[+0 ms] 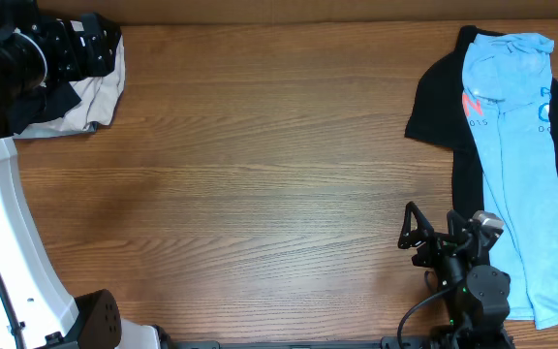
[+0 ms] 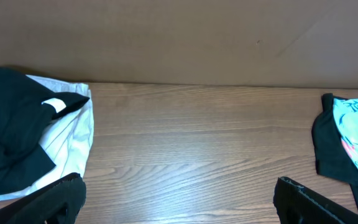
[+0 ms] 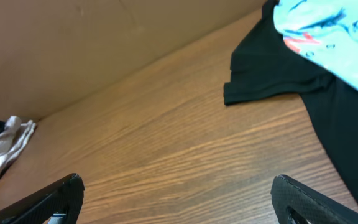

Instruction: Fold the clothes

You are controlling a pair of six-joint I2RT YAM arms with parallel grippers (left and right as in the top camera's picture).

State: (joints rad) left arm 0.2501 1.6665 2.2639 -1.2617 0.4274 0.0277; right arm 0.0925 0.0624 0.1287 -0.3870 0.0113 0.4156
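A plain black T-shirt (image 1: 48,101) lies bunched on a beige folded garment (image 1: 100,95) at the far left. In the left wrist view the black T-shirt (image 2: 11,137) shows a small white neck tag (image 2: 55,104). My left gripper (image 1: 85,48) hovers over that stack, open and empty (image 2: 179,211). At the right, a light blue printed tee (image 1: 511,145) lies on a black shirt with a white sleeve logo (image 1: 439,107). My right gripper (image 1: 410,236) is open and empty (image 3: 179,205), low over bare table just left of that pile.
The wooden table (image 1: 260,174) runs between the two piles. A brown wall (image 2: 179,37) stands along the far edge. The right wrist view shows the black shirt (image 3: 272,68), the blue tee (image 3: 334,25), and the beige garment (image 3: 2,146) far off.
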